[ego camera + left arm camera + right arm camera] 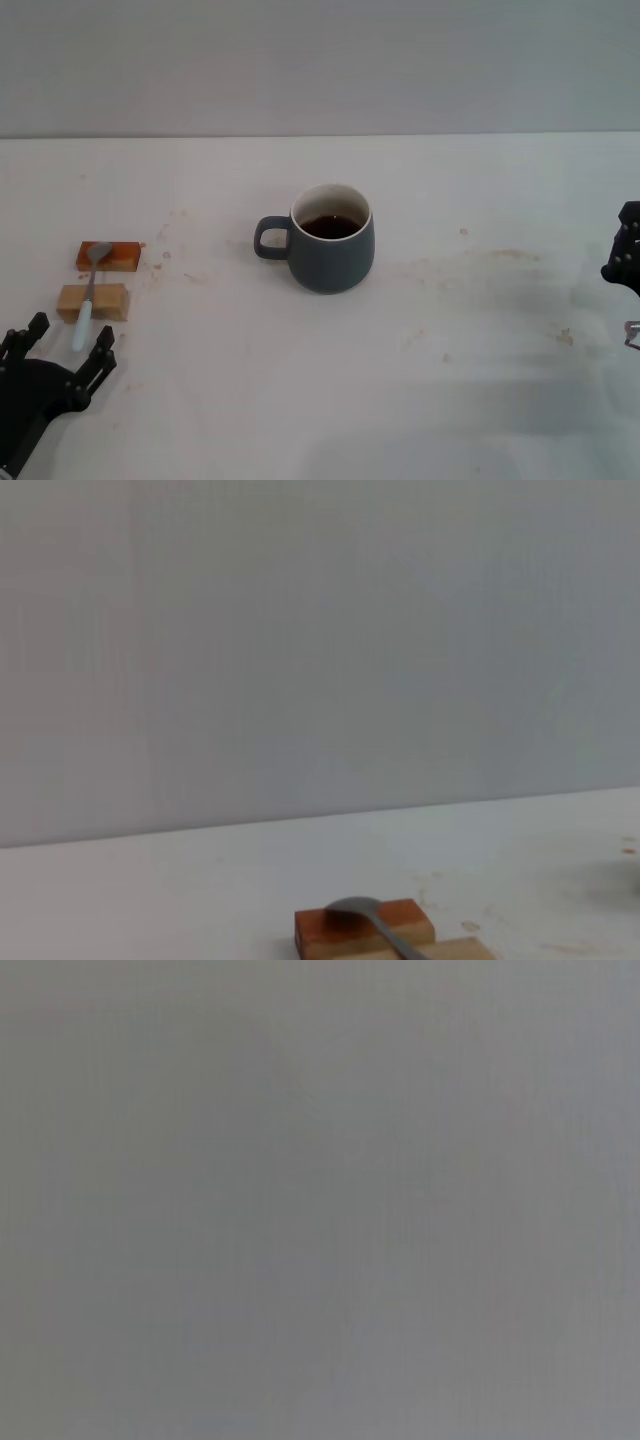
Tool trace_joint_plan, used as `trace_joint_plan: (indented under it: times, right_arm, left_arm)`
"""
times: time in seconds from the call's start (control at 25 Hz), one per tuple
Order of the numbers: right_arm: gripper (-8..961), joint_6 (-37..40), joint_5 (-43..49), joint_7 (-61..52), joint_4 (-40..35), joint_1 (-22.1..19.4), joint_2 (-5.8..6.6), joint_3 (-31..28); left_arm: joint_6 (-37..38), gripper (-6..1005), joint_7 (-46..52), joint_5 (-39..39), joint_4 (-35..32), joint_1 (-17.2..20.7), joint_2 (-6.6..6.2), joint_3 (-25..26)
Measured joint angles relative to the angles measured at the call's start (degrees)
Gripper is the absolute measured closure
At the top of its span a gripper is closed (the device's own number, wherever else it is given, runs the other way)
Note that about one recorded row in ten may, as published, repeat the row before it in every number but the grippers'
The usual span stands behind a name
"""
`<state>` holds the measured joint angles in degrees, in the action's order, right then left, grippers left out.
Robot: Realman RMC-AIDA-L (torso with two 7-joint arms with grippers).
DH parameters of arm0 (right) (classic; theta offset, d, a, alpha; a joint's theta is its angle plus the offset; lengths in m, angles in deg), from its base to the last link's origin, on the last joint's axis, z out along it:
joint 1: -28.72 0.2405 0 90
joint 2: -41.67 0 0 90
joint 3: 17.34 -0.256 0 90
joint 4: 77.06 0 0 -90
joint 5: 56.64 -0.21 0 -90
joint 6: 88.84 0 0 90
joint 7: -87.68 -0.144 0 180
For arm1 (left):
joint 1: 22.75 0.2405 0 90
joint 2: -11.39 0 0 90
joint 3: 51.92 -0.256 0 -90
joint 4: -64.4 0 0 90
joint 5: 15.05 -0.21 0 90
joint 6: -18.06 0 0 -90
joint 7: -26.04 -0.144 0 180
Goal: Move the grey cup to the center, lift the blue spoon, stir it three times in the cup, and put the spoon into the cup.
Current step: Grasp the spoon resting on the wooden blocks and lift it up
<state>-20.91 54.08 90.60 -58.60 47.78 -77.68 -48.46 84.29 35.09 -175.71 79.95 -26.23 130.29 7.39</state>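
The grey cup point(331, 247) stands upright near the middle of the table in the head view, its handle pointing left and dark liquid inside. Far left, the blue spoon point(84, 318) lies across two small blocks, its bowl on the orange-brown block point(110, 257) and its shaft over the tan block point(94, 302). My left gripper point(70, 335) is open at the front left corner, its fingertips flanking the end of the pale blue handle; I cannot tell its height above it. The left wrist view shows the spoon's bowl point(354, 909) on the orange-brown block point(330, 930). My right gripper point(624, 258) sits at the right edge, partly cut off.
Faint brown stains mark the white table point(480, 330) right of the cup and near the blocks. A plain grey wall backs the table. The right wrist view shows only flat grey.
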Motion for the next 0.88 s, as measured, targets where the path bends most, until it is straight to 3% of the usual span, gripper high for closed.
trace_joint_plan:
  times: [0.6, 0.88]
  right_arm:
    - [955, 0.01, 0.00, 0.07, 0.09, -0.15, 0.00, 0.00]
    - [955, 0.02, 0.01, 0.10, 0.09, -0.15, 0.00, 0.00]
  left_arm:
    - [-0.51, 269, 0.73, -0.04, 0.00, -1.19, -0.05, -0.59]
    - [-2.26, 356, 1.31, -0.03, 0.00, -1.65, -0.08, -0.52]
